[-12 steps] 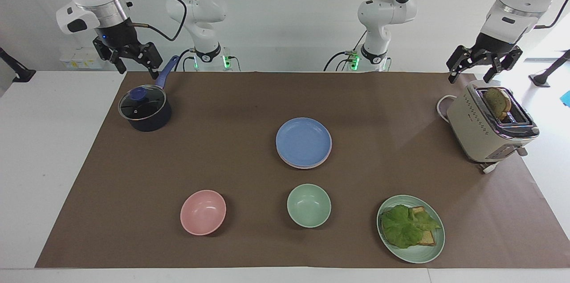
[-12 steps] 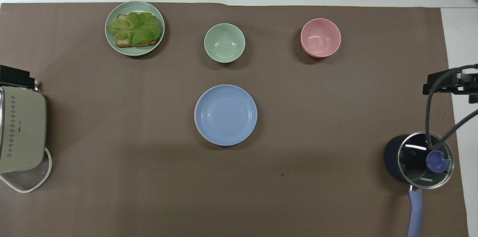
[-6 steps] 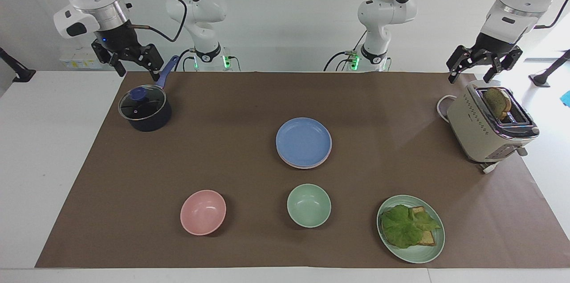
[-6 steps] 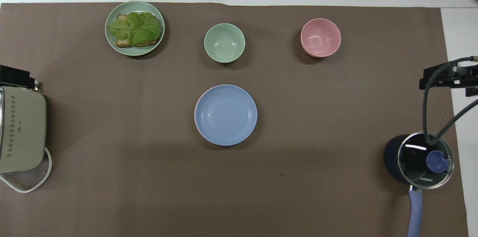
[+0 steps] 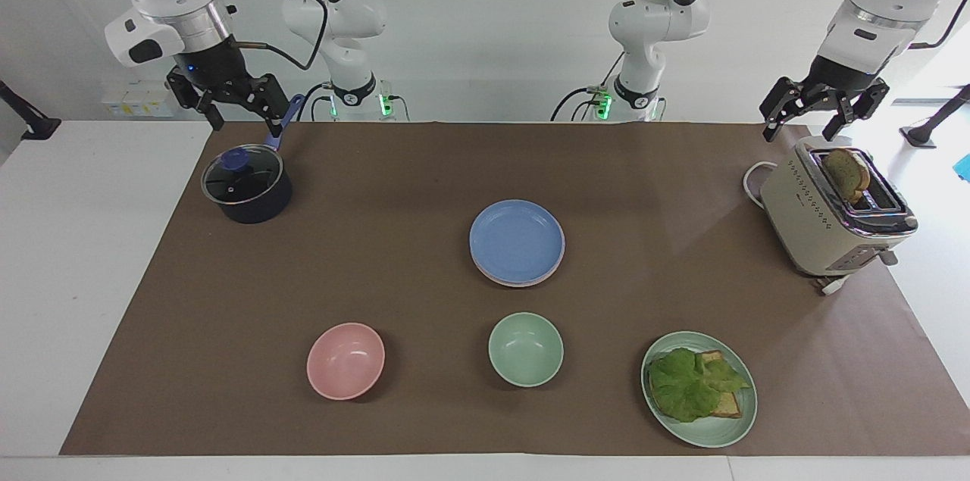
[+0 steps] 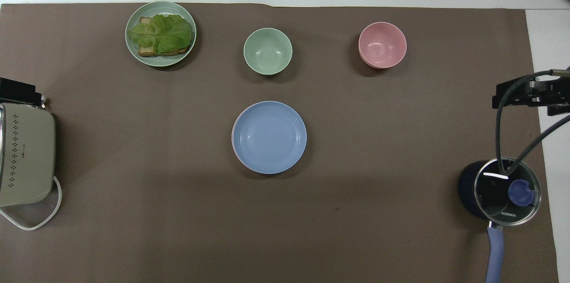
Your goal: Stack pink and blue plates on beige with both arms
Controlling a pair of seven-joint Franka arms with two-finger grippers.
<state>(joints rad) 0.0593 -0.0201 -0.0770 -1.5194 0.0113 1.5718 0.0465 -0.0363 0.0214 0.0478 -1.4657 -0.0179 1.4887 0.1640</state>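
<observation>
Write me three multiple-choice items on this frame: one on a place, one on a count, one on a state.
1. Where is the blue plate?
A. in the toaster
B. on top of a stack at the middle of the mat
C. inside the pot

2. How many bowls are on the mat?
A. two
B. four
C. none

3. What is the right gripper doing?
A. gripping the blue plate
B. shut on the pot lid
C. hanging open and empty over the pot's end of the table

Key: 1 B, a pink rim shows under the blue plate's edge. 2 A, one pink bowl and one green bowl. 3 C, its jaws stand apart with nothing between them, up in the air near the pot; the left gripper likewise hangs open by the toaster.
</observation>
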